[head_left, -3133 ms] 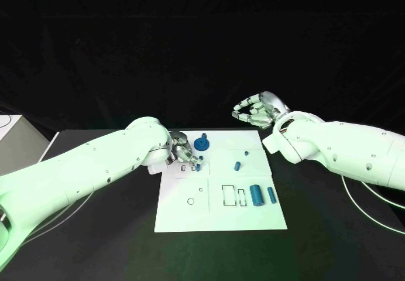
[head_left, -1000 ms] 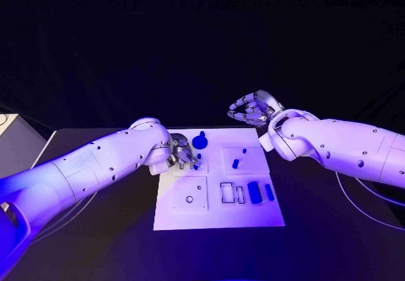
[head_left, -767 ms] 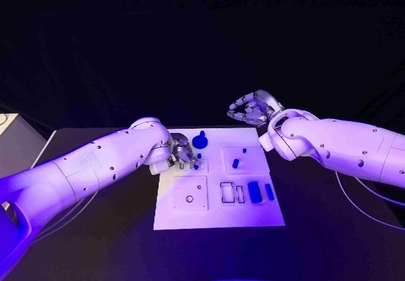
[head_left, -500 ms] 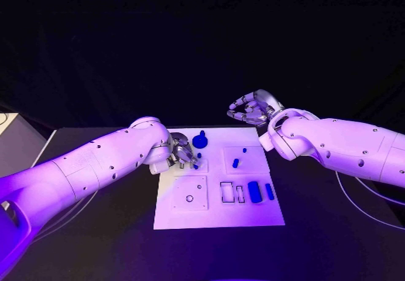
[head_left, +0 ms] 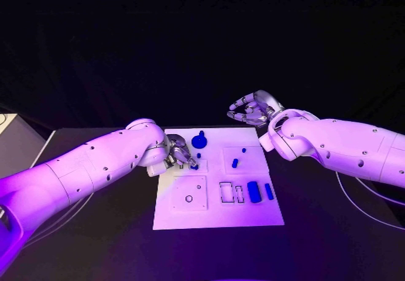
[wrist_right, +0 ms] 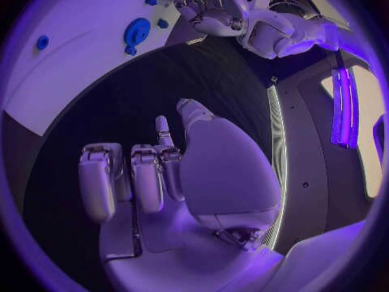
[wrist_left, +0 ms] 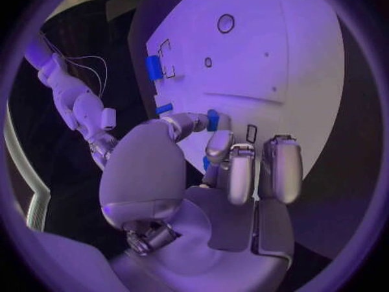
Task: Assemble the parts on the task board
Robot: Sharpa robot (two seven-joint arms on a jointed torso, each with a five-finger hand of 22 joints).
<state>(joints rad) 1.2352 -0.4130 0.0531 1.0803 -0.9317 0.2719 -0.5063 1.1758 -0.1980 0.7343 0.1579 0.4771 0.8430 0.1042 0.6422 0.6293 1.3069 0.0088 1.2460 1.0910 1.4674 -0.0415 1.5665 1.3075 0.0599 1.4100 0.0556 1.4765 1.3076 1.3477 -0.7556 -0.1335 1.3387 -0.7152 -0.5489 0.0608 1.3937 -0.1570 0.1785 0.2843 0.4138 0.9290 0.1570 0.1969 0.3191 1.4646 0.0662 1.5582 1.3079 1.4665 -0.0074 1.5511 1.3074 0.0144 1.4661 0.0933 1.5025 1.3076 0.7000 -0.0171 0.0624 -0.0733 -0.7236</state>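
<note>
Several blue parts (head_left: 254, 192) on task board (head_left: 219, 213); left hand (head_left: 179, 154) fingers pinch small part (wrist_left: 212, 119); right hand (head_left: 254, 109) fingers curled, empty.

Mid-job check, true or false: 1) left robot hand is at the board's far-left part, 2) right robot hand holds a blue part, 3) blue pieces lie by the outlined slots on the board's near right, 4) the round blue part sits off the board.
1) True: the left robot hand is over the task board there.
2) False: the right robot hand holds nothing.
3) True: blue pieces lie there.
4) False: the round blue part sits on the board.
</note>
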